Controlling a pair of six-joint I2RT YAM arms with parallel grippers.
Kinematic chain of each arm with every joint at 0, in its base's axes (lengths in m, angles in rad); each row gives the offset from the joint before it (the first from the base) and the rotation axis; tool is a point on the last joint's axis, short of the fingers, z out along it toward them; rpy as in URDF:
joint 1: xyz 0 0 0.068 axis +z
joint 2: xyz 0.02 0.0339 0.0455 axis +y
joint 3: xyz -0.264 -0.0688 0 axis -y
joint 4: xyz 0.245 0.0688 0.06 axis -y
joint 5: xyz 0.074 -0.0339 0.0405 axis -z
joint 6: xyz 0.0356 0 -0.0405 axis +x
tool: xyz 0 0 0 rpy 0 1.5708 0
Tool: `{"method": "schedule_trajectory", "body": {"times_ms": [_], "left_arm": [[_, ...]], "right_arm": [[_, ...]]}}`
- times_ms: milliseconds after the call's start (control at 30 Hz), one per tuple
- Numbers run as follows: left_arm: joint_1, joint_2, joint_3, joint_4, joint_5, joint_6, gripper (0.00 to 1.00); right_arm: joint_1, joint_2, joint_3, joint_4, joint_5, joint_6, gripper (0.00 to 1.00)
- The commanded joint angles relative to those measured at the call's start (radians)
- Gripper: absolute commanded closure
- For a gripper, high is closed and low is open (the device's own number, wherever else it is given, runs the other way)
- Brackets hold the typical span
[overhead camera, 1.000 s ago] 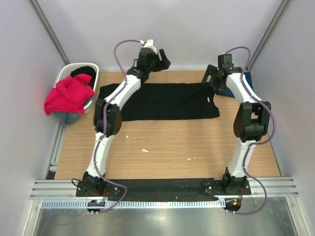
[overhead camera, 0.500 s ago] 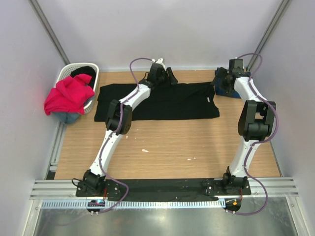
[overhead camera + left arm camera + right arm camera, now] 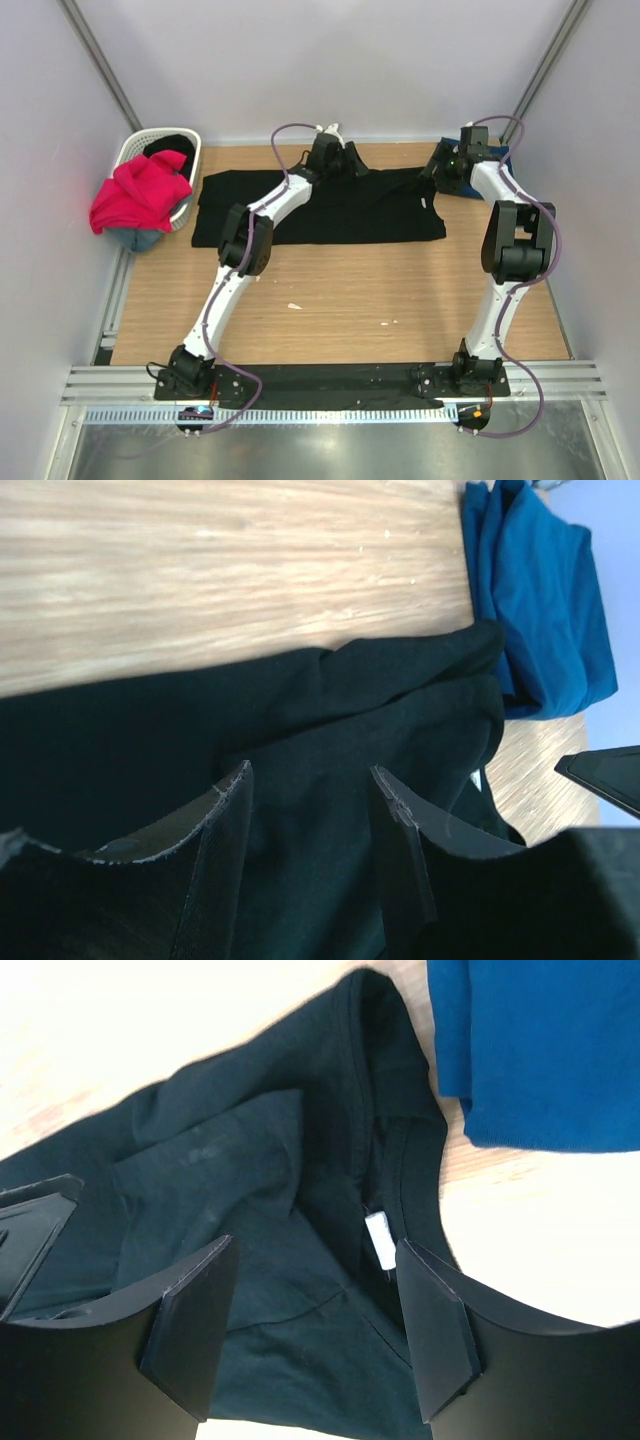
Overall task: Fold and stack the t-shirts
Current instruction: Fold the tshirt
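Observation:
A large black t-shirt (image 3: 370, 215) lies spread flat across the far part of the table. My left gripper (image 3: 345, 165) is down at its far edge, open, with black cloth (image 3: 300, 720) lying flat below the fingers (image 3: 225, 830). My right gripper (image 3: 442, 170) is at the shirt's right end, open, above the collar and its white label (image 3: 378, 1240). A folded blue t-shirt (image 3: 540, 1050) lies just beyond the collar and also shows in the left wrist view (image 3: 545, 610). A magenta-red t-shirt (image 3: 140, 195) hangs over the basket.
A white lattice basket (image 3: 135, 148) stands at the far left and holds more dark cloth (image 3: 170, 143). Grey walls close in the back and both sides. Bare wood (image 3: 350, 290) lies between the black shirt and the arm bases.
The left gripper has swung right and come down over the shirt's far edge. The right gripper has come lower above the collar end. Both pairs of jaws have narrowed.

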Motion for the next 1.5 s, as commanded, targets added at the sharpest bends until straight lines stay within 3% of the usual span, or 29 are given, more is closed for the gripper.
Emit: {"method": "schedule_trajectory", "body": {"times_ms": [0,433,767,1233,1467], "left_arm": [[-0.007,0.002,-0.006,0.000,-0.010,-0.001,0.49],[-0.014,0.043,0.017,-0.037,-0.038,-0.027,0.49],[-0.027,0.072,0.050,-0.020,0.004,-0.047,0.62],[-0.030,0.018,0.054,0.038,0.004,-0.004,0.56],[-0.034,0.022,0.045,0.072,0.019,-0.018,0.63]], "right_arm": [[0.002,-0.005,-0.007,0.046,-0.026,0.013,0.30],[0.002,0.015,-0.010,0.042,-0.038,0.016,0.30],[0.002,0.021,-0.021,0.047,-0.043,0.019,0.30],[0.002,0.040,-0.023,0.052,-0.047,0.022,0.31],[0.002,0.044,-0.023,0.052,-0.046,0.024,0.31]]}}
